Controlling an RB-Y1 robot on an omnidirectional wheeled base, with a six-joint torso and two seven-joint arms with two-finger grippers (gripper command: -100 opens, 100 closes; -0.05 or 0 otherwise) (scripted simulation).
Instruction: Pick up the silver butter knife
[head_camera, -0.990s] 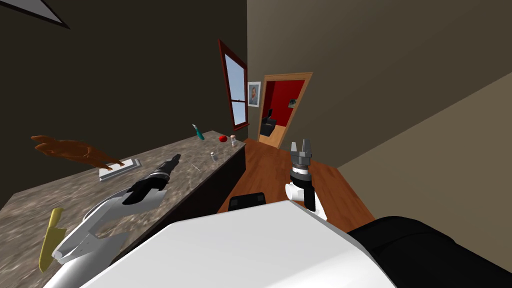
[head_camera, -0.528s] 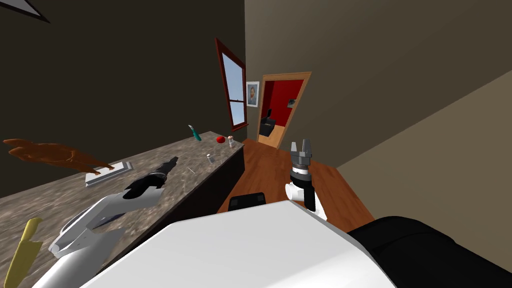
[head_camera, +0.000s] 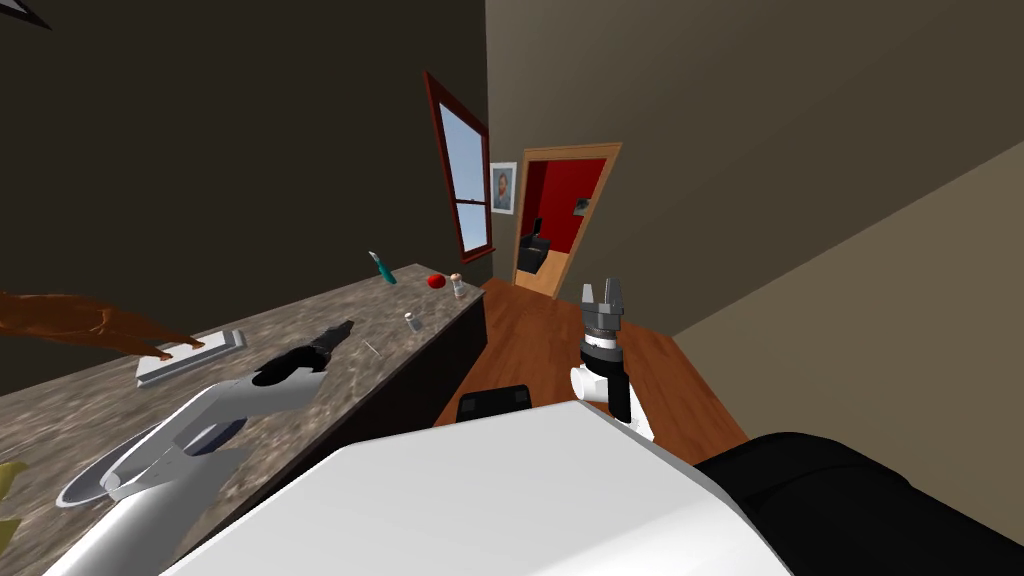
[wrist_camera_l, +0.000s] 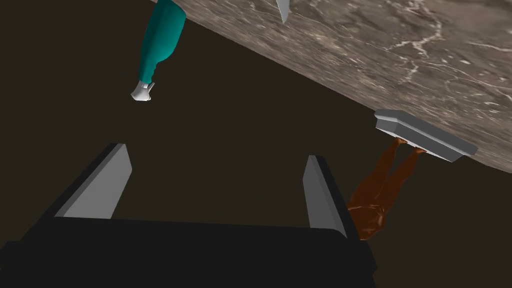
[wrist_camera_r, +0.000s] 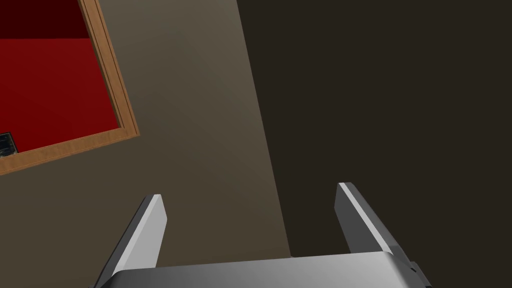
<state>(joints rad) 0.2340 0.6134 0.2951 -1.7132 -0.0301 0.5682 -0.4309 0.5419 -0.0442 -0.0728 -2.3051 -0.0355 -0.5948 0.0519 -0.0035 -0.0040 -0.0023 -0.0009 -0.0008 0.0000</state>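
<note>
- The knife (head_camera: 372, 348) lay flat on the desk (head_camera: 300, 310) as a thin silver sliver near the front edge, and nothing touched it.
- In the head view the left arm (head_camera: 235, 398) extended over the desk. The left jaws stood just at 10 o'clock of the knife, apart from it, and pointed toward 2 o'clock.
- The left jaws were spread wide with nothing between them. In the left wrist view only dark wall showed in the gap.
- That wrist view also showed a silver pointed tip (wrist_camera_l: 283, 10) on the marble beyond the jaws, cut off by the frame. It was most likely the knife's.
- A teal bottle (head_camera: 381, 267) stood at 12 o'clock of the knife, well apart from it and near the desk's back edge.
- A near shaker (head_camera: 409, 321) stood at 2 o'clock of the knife, close to it but not touching.
- A red fruit (head_camera: 436, 281) sat at 1 o'clock of the knife, toward the desk's far end. A far shaker (head_camera: 457, 285) stood just at 3 o'clock of the fruit.
- A brown statue (head_camera: 80, 322) on a grey base (head_camera: 190, 353) stood at 9 o'clock of the left jaws, well apart from them.
- The right arm (head_camera: 603, 350) was raised over the wood floor (head_camera: 540, 340), at 3 o'clock of the desk's end. The right jaws pointed to 12 o'clock, spread and holding nothing.
</note>
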